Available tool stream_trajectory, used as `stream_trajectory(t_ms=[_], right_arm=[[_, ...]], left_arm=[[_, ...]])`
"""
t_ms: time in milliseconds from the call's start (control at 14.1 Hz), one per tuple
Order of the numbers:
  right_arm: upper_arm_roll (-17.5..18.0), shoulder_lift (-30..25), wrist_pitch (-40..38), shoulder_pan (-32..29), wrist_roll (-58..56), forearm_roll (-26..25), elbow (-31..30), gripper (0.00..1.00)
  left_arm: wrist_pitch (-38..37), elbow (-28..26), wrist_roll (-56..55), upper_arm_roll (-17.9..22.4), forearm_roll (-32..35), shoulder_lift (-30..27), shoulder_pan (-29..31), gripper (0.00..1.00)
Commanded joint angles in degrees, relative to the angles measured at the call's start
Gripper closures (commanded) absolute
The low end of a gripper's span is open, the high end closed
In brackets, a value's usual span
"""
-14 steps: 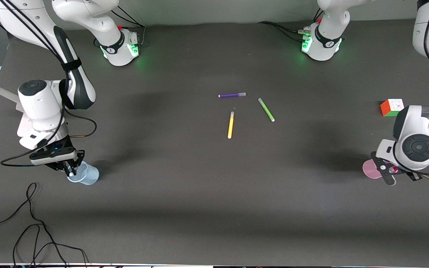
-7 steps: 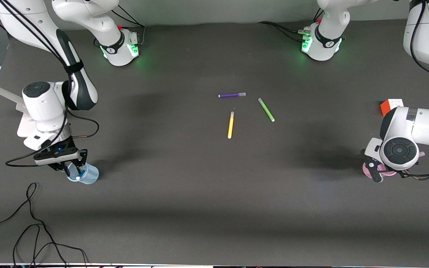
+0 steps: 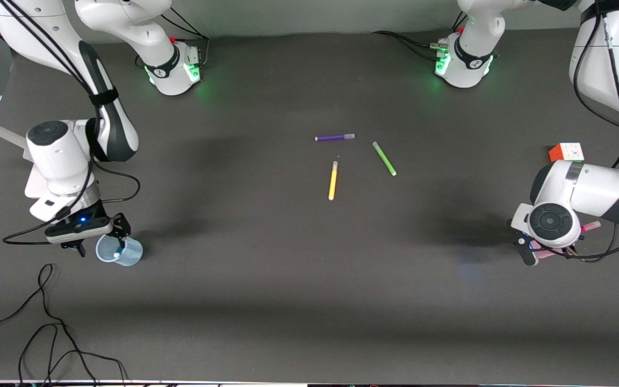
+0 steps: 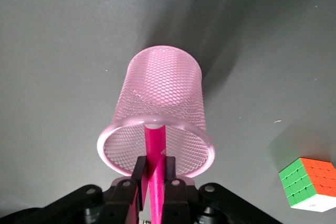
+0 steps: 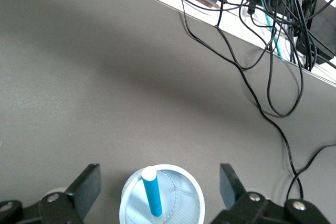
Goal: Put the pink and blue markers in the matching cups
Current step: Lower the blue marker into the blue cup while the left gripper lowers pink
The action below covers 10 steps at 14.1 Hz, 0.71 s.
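Markers: five; three loose on tabletop point(image 3: 266, 258).
Cups: two.
Blue marker point(image 5: 152, 191): in blue cup point(image 5: 185, 187), between spread right jaws point(image 5: 160, 190).
Pink marker point(image 4: 155, 163): clamped by left jaws point(image 4: 154, 172), over pink cup point(image 4: 169, 94).

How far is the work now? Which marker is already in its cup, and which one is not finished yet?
Done: the blue marker stands in the blue cup, and the right end effector is open above it. In hand: the left end effector is shut on the pink marker, its tip over the pink cup. Left: releasing it.
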Motion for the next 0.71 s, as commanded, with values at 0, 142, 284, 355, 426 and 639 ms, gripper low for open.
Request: stream_trajectory(t_ms=[0,142,284,355,426,639], right_arm=[[0.3,-1.4,-4.4,0.1,-0.4,-0.6,1.9,0.0],[0.4,-2.6,-10.1,0.3,-0.4,-0.5,4.1,0.0],[1.6,-3.7,-20.0,0.9,-0.7,6.0,8.5,0.0],[2.4,-3.8,-26.5,0.9,-0.9,10.5,11.8,0.0],[2.5,-3.8,-32.4,0.9,-0.9,12.7,15.6,0.0],[2.6,-3.8,-45.3,1.0,-0.4,13.5,23.7,0.0]], left_arm=[[-1.0,-0.1,-4.1,0.6,2.6,0.8,-1.7,1.0],[-1.0,0.0,-4.1,0.5,2.6,0.8,-1.7,1.0],[-0.9,0.1,-4.1,0.5,2.6,0.8,-1.7,0.76],[-0.9,0.1,-4.0,0.5,2.6,0.8,-1.6,0.48],[-0.9,0.1,-3.4,0.5,2.6,0.8,-1.5,0.1],[-1.2,0.2,-3.2,0.5,2.5,0.7,-1.7,0.0]])
